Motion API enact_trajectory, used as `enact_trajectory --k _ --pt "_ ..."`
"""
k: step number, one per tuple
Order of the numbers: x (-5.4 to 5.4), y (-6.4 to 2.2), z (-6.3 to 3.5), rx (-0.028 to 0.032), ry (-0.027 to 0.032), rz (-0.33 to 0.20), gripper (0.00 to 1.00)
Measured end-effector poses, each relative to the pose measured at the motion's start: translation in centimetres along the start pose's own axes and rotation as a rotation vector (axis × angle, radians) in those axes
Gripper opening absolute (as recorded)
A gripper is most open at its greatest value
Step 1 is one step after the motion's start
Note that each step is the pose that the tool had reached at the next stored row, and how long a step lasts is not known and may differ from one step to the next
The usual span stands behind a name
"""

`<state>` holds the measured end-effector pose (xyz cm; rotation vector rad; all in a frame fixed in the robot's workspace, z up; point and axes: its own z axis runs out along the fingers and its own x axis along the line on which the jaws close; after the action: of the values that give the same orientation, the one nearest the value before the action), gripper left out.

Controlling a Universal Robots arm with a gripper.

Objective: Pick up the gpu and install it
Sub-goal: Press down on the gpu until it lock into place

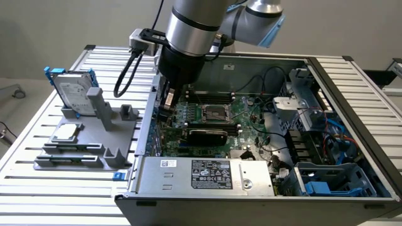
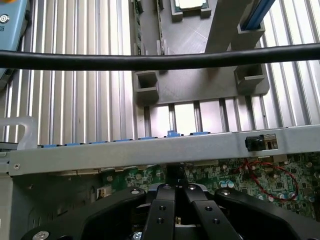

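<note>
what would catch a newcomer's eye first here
The silver robot arm reaching down into the open computer case dominates the middle, its claw shut low by the case wall on the exterior view's left. Close by, the gpu shows its glossy black shroud over the green motherboard. On the exterior view's left, a hard drive in a blue frame stands upright in a grey rack.

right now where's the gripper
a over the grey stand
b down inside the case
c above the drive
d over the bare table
b: the gripper reaches down into the case, over the motherboard beside the wall that faces the stand.
</note>
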<state>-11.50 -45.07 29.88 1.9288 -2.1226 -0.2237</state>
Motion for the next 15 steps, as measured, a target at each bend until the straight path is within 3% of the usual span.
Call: enact_trajectory --k 10,15 --pt "0.04 -0.13 0.41 -0.0001 0.0045 0.007 0.11" --pt "0.04 -0.15 0.48 -0.0019 -0.0013 0.025 0.11"
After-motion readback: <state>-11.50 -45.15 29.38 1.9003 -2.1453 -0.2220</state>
